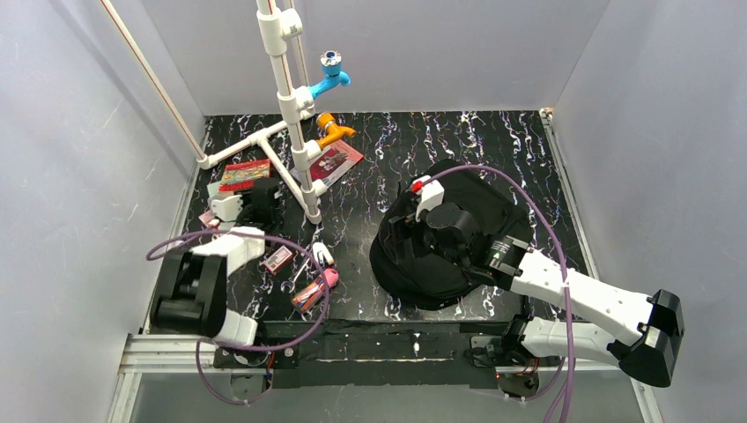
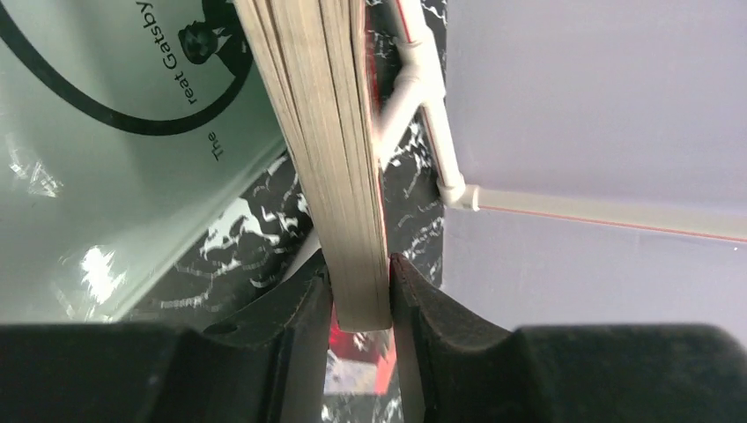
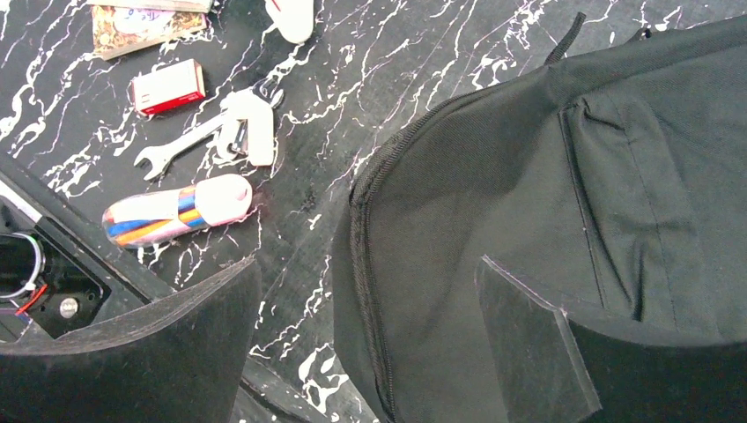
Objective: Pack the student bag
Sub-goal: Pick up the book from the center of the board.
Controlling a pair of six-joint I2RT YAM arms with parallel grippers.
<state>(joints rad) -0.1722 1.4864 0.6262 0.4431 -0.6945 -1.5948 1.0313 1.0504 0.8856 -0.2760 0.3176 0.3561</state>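
- The left gripper (image 2: 361, 295) had clamped a book (image 2: 330, 132) by its page edge, the pick-up step.
- The right gripper (image 3: 370, 335) hung spread wide over the student bag (image 1: 445, 242), lying centre-right.
- Next, probably, came carrying the book across.

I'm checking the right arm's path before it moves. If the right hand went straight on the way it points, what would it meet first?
Most likely the large black fabric backpack: the open right hand hangs over its zippered edge, one finger above the fabric. Depth is unclear, so how close it is I cannot tell.
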